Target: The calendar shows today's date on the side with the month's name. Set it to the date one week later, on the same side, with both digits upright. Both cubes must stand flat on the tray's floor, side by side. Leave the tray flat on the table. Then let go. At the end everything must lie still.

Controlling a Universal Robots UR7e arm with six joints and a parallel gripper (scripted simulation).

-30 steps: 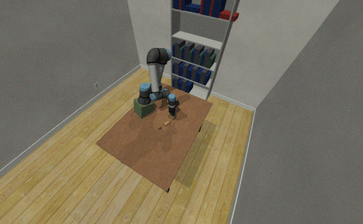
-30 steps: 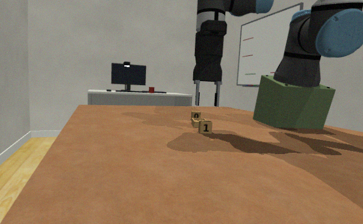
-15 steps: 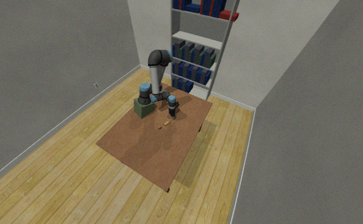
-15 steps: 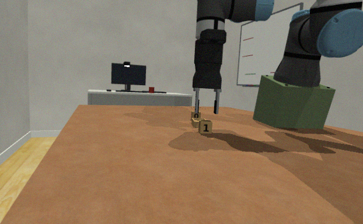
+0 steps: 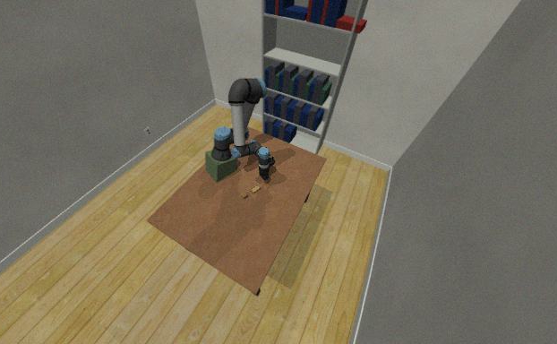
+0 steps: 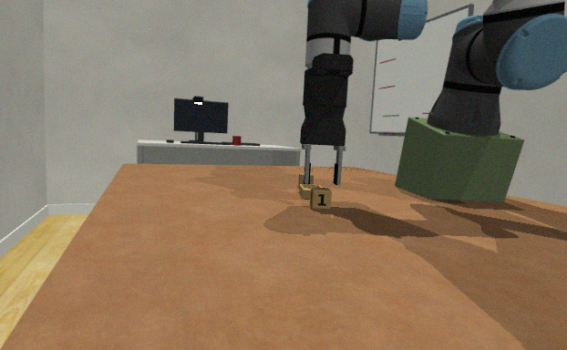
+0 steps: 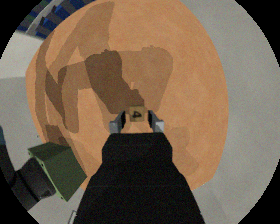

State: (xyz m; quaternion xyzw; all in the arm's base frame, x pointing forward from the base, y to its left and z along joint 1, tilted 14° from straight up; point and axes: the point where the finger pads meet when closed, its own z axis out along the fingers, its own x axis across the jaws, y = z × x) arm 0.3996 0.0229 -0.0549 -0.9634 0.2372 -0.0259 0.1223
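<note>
Tool over rear cube, fingers apart, nothing held.
I see the tool point(image 6: 322, 182) straddling the cube point(image 6: 305, 179) behind the "1" cube point(image 6: 321, 200); an off-centre descent could knock the tray point(image 6: 304, 191).

From the top view I can't read anything on the calendar point(image 5: 254, 189); it and the loose cube point(image 5: 244, 195) are just tan specks. On the exterior camera the near cube point(image 6: 321, 200) hides much of the tray point(image 6: 304, 191), and the rear cube point(image 6: 304, 179) sits behind a finger point(image 6: 307, 168), its digit unreadable. The arm's upper links run off the frame's top. The wrist view is blurred, with the gripper body covering its lower centre.
</note>
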